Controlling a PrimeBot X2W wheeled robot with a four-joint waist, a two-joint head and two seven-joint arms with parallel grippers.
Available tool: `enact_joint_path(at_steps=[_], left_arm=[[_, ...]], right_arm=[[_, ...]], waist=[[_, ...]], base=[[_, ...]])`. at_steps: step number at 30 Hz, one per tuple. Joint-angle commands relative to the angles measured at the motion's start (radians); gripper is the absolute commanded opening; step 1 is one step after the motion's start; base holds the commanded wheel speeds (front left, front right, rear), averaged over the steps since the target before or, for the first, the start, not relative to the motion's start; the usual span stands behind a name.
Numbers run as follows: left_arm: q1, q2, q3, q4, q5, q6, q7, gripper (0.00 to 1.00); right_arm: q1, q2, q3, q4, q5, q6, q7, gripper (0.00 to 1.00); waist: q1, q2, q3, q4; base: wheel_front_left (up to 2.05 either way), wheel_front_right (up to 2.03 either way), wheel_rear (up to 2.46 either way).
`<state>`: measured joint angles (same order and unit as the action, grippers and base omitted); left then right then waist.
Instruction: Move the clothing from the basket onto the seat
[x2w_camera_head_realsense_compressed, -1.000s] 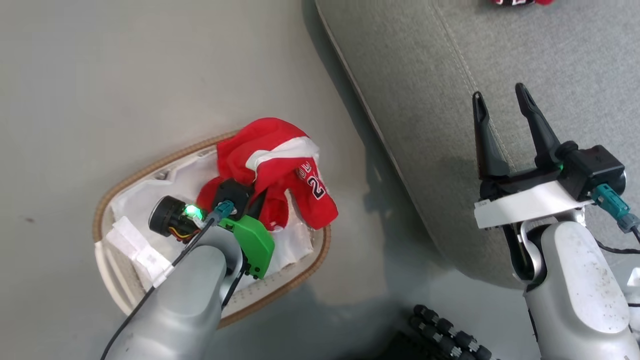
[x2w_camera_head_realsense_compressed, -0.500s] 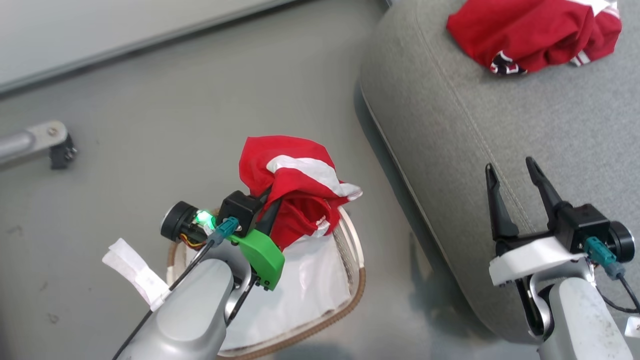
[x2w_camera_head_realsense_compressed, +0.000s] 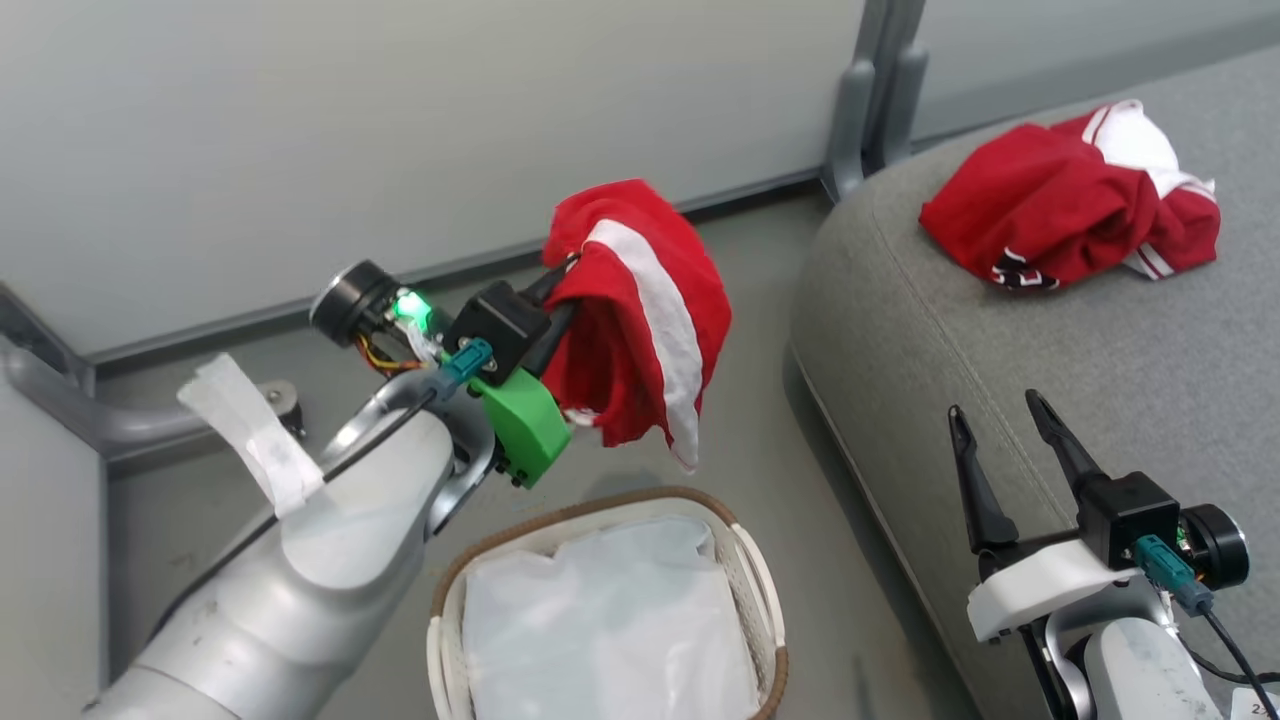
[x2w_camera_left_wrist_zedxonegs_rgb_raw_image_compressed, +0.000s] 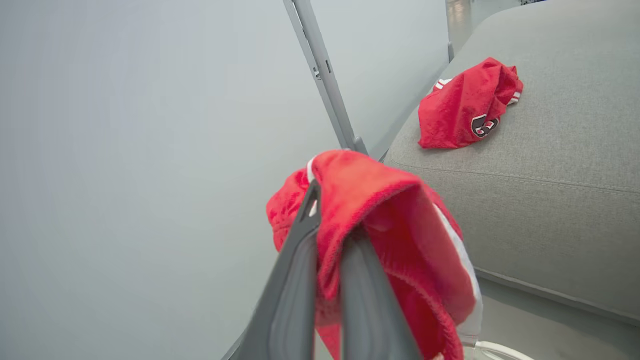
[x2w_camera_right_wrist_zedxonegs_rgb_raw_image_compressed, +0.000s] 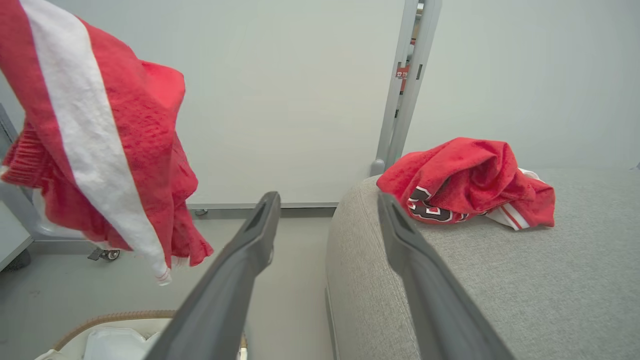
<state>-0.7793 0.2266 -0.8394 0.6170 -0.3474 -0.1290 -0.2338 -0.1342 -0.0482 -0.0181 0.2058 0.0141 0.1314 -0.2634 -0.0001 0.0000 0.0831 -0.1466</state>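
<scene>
Pale wall panels (x2w_camera_head_realsense_compressed: 400, 120) meet a grey post (x2w_camera_head_realsense_compressed: 858, 100) above grey floor (x2w_camera_head_realsense_compressed: 760, 420).

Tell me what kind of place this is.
Probably a lab or test bay staged as a living room: pale blank partition panels on grey metal posts, a smooth grey floor, and a large grey woven-fabric sofa seat beside an oval white woven laundry basket with a brown woven rim.

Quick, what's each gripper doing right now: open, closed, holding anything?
Left gripper: closed on a red jersey, which hangs clear of the basket.
Right gripper: open, holding nothing.
</scene>
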Motion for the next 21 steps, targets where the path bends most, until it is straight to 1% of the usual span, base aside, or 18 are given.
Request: enact_joint_path(at_steps=[1,4,7,12,21], left_arm=[[-0.03,0.013,-0.018,-0.01,-0.008,-0.003,0.005,0.0],[-0.087,0.027,-0.059,-0.027,-0.023,-0.003,0.012,0.0],[-0.129,0.03,-0.083,-0.037,-0.038,-0.003,0.015,0.0],[-0.193,0.017,-0.102,-0.037,-0.057,-0.003,0.013,0.0],[-0.256,-0.002,-0.114,-0.028,-0.08,-0.003,0.001,0.0]], right_arm=[[0.013,-0.004,0.003,0.002,-0.007,-0.001,-0.002,1.0],[0.007,-0.004,0.015,0.005,-0.008,-0.001,-0.002,1.0],[0.0,-0.004,0.035,0.006,-0.005,-0.001,-0.002,1.0],[-0.009,-0.004,0.078,0.007,0.003,-0.001,-0.002,1.0],[-0.025,-0.004,0.157,0.02,0.011,-0.001,-0.002,1.0]], waist=[[0.0001,0.0,-0.08,0.054],[0.0001,0.0,-0.092,0.063],[0.0001,0.0,-0.099,0.073],[0.0001,0.0,-0.109,0.088],[0.0001,0.0,-0.117,0.105]], base=[[0.0,0.0,0.0],[0.0,0.0,0.0],[0.0,0.0,0.0],[0.0,0.0,0.0],[0.0,0.0,0.0]])
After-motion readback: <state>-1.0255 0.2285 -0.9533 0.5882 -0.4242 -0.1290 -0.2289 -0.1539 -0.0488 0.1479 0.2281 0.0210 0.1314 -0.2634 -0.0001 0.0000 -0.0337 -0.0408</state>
